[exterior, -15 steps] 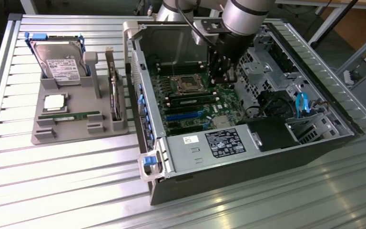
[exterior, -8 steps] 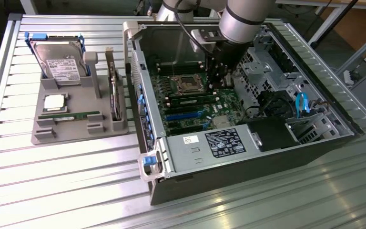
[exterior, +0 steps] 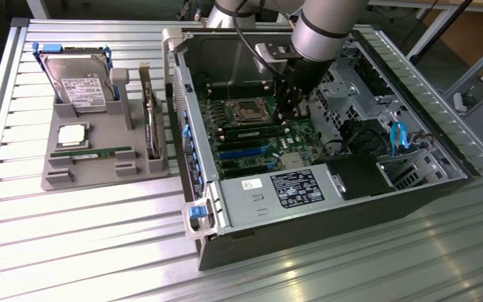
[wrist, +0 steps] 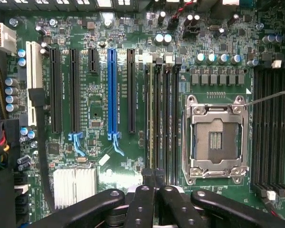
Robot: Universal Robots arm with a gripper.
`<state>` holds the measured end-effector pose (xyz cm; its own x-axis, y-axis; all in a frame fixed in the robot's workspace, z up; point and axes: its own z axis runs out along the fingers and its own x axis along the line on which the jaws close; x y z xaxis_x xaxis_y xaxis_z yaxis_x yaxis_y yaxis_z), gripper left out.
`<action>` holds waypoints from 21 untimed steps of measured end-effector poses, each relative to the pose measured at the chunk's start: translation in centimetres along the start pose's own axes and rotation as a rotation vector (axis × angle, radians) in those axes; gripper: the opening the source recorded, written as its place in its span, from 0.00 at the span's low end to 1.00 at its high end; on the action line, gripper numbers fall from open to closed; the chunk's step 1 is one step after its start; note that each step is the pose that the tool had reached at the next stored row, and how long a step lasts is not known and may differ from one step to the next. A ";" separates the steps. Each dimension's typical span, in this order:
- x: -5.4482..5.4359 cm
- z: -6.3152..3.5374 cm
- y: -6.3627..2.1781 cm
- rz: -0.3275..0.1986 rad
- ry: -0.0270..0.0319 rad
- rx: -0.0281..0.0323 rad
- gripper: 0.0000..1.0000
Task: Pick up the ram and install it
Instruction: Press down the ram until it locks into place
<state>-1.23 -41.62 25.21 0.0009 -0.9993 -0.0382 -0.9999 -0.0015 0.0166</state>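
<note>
The hand (wrist: 154, 175), fingers closed together, is hanging directly over the ram (exterior: 254, 133) standing edge-up in the motherboard (wrist: 97, 95), likely for pressing it home.

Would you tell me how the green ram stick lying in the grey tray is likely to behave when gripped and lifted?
The ram stick looks thin and board-like, so it is probably stiff and light. Being a flat strip seated in the grey tray, it is unlikely to roll. Its bare green board may be fragile under a hard squeeze.
</note>
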 end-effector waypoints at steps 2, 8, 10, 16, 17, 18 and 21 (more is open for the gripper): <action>0.0 -0.01 -0.79 0.000 0.0000 -0.0003 0.09; 0.0 -0.03 -1.80 0.000 0.0001 -0.0007 0.09; 0.0 0.30 -1.80 0.000 -0.0006 -0.0007 0.09; 0.0 0.70 -1.81 0.000 -0.0007 -0.0007 0.09; 0.0 0.75 -1.81 0.000 -0.0008 -0.0006 0.09; 0.0 0.85 -1.81 0.000 -0.0006 -0.0007 0.09; 0.0 0.99 -1.81 0.000 -0.0019 -0.0006 0.09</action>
<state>0.57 -41.62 24.18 0.0008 -0.9992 -0.0401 -0.9999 -0.0015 0.0172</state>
